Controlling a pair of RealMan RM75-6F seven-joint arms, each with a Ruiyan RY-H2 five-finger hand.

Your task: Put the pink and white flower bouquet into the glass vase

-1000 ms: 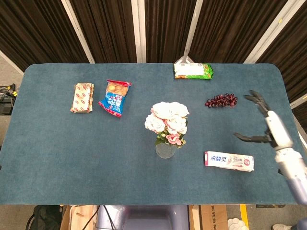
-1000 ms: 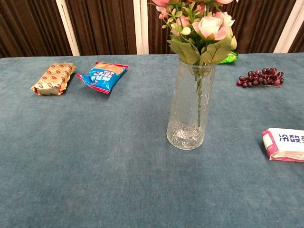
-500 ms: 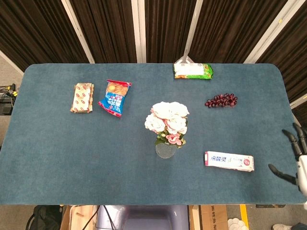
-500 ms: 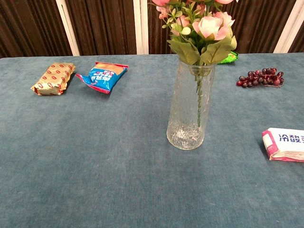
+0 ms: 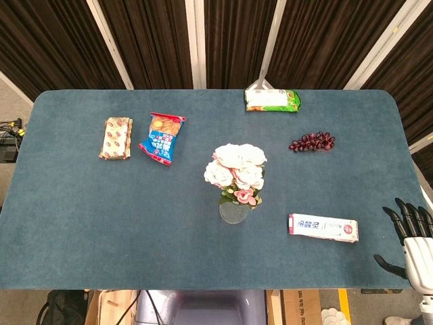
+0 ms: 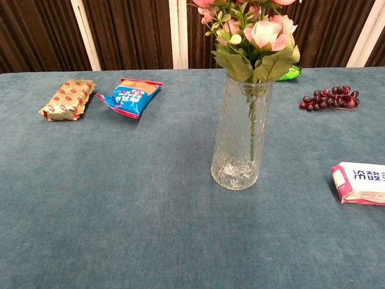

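Observation:
The pink and white flower bouquet point(image 5: 236, 175) stands upright in the glass vase point(image 5: 234, 212) at the middle of the table. From the chest the bouquet point(image 6: 255, 33) rises out of the vase point(image 6: 239, 138), its stems reaching down inside the glass. My right hand point(image 5: 411, 238) hovers past the table's right front corner, fingers spread, holding nothing. It is far from the vase. The left hand shows in neither view.
On the blue table point(image 5: 81, 210) lie a toothpaste box point(image 5: 323, 227) right of the vase, purple grapes point(image 5: 312, 141), a green packet point(image 5: 272, 100) at the back, a blue snack bag point(image 5: 162, 137) and a gold-red packet point(image 5: 116, 137) at the left.
My right hand has drawn back from above the table's right side to beyond its right front corner, staying open. The bouquet and vase have not moved.

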